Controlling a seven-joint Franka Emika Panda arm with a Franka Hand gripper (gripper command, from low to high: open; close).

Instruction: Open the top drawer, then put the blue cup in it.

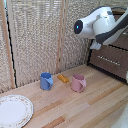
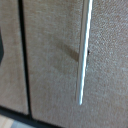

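The Panda arm (image 1: pixel 102 25) reached toward the dark wooden dresser (image 1: pixel 116 59) at the exterior view's right, its gripper hidden there and absent from the wrist view, so whether the jaws were apart or holding anything could not be told. The wrist view showed a slim silver bar handle (image 2: pixel 83 50) close against a brown drawer front, apparently shut; which drawer it belonged to was unclear. The blue cup (image 1: pixel 46 80) stood on the wooden tabletop (image 1: pixel 95 107), well apart from the dresser, so both steps seemingly remained. Nearby lay a small orange block (image 1: pixel 63 78), a pink mug (image 1: pixel 78 82) and a patterned plate (image 1: pixel 13 110); none blocked the drawer.
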